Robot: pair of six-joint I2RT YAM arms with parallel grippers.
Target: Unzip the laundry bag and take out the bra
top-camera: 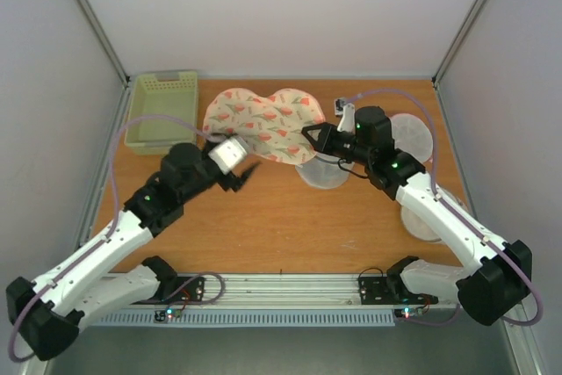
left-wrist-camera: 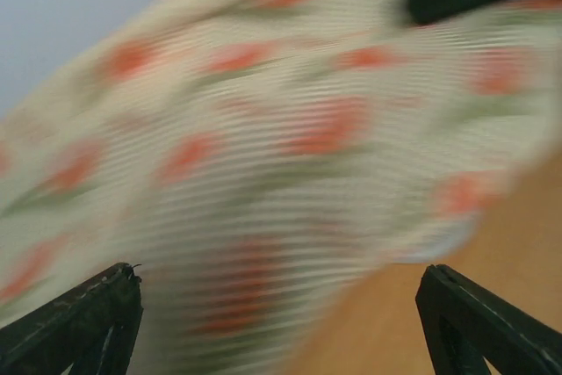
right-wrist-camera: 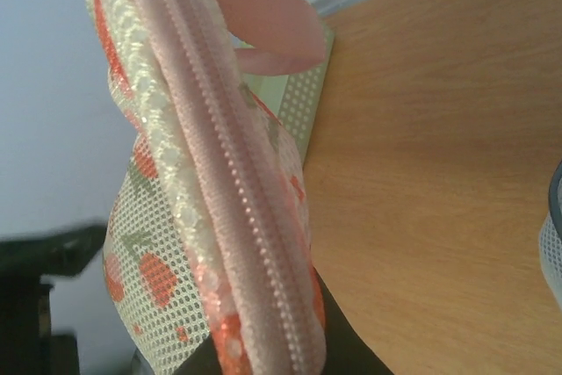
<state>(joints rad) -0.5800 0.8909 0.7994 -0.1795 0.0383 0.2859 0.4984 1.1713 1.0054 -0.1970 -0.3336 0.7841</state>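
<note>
Top view first: the laundry bag (top-camera: 263, 120) is held up in the air over the back middle of the table (top-camera: 290, 226), just right of a green basket (top-camera: 161, 110). The right gripper (top-camera: 309, 136) is clamped on its right edge. The left gripper (top-camera: 244, 173) hangs just off the bag's near-left edge, not touching anything. At least 2 round white mesh bags (top-camera: 325, 173) lie under and beside the right arm.

Left wrist view is badly blurred, but the printed fabric fills the frame and both fingers (left-wrist-camera: 79, 322) stand wide apart with nothing between them. A dark shape sits top right, can't tell what it is.

Right wrist view: the bag is edge-on, pinched at the bottom of the frame, and the pink zipper (right-wrist-camera: 237, 199) looks closed along the whole stretch in sight. The pink strap (right-wrist-camera: 272, 15) loops off the top. The pull tab isn't visible.

The bra doesn't show anywhere, so it's presumably inside. Looks like the unzip step hasn't started: next the left gripper has to find the pull and close on it while the right one braces the bag.
</note>
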